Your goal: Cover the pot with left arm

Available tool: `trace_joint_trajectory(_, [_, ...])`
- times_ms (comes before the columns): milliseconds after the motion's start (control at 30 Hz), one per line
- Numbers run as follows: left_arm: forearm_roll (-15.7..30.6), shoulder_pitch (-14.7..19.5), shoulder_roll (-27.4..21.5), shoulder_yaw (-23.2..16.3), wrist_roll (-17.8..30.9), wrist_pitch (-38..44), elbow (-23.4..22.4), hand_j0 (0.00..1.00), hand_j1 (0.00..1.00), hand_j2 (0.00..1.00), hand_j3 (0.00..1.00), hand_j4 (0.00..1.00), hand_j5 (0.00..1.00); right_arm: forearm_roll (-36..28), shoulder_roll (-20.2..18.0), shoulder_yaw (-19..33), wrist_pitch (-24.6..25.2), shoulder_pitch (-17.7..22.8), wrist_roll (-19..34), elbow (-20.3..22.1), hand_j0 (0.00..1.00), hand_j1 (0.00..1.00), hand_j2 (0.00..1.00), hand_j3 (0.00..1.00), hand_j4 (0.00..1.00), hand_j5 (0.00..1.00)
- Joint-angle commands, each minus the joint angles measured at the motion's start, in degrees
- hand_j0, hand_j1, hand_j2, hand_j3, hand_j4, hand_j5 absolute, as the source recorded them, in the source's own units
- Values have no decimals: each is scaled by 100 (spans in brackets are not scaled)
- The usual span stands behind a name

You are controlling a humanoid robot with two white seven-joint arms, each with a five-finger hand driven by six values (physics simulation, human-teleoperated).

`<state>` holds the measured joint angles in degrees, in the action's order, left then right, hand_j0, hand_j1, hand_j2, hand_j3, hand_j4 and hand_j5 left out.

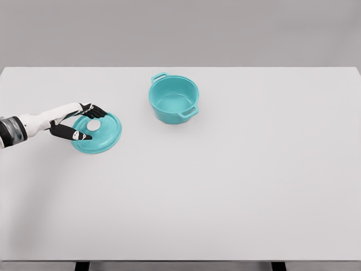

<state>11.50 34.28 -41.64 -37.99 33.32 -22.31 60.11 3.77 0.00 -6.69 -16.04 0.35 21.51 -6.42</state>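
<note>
A teal pot (174, 99) with two side handles stands uncovered on the white table (225, 180), a little left of the middle and toward the back. Its teal lid (101, 135) lies flat on the table to the pot's left, with a white knob (93, 125) in its middle. My left hand (86, 122) comes in from the left edge and reaches over the lid's left part. Its fingers are spread on either side of the knob, the thumb (72, 134) below and the other fingers above, without closing on it.
The table's far edge runs just behind the pot. Two dark table legs (82, 266) show below the front edge.
</note>
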Motion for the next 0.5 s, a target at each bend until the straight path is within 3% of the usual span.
trace_joint_trajectory(0, [36,0,-2,2,-1,7,0,70,70,70,70,70,70,1,0,1,4,0,2,1,100,100,100,100,100,100])
trace_joint_trajectory(467, [1,-9,-2,-183,-203,-2,-17,60,60,60,60,60,60,9,0,1,-4,0,2,1,100,100,100,100,100,100])
